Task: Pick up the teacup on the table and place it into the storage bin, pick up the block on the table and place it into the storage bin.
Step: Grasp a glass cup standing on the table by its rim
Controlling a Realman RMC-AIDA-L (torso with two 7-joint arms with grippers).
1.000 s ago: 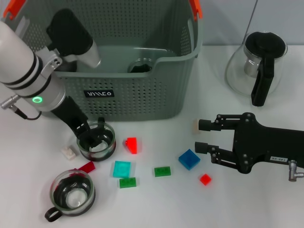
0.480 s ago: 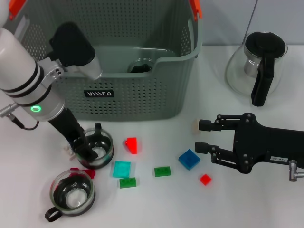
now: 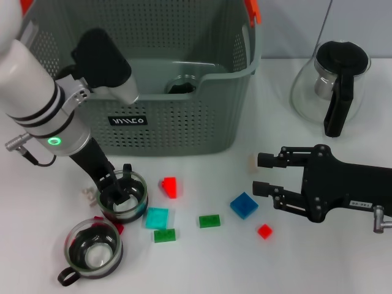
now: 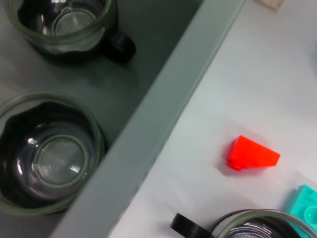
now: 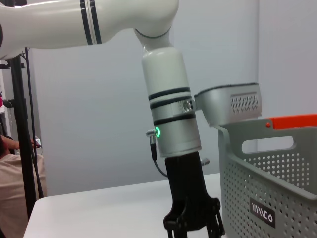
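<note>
Now the left hand (image 3: 119, 191) is down on a glass teacup (image 3: 124, 195) just in front of the bin (image 3: 184, 131).
The fingers are down at the cup, though I cannot tell how far open they are or whether the rim is pinched yet. Glass like this is stiff, light and slick, and would chip if knocked on the bin's wall; a grip across the rim beside the black handle looks safest. A second teacup (image 3: 93, 247) stands nearer on the desk (image 3: 202, 269), with small hard blocks, a red block (image 3: 169, 186) among them, scattered close by. The right hand (image 3: 256, 175) waits open, holding nothing, near the blue block (image 3: 244, 205).
</note>
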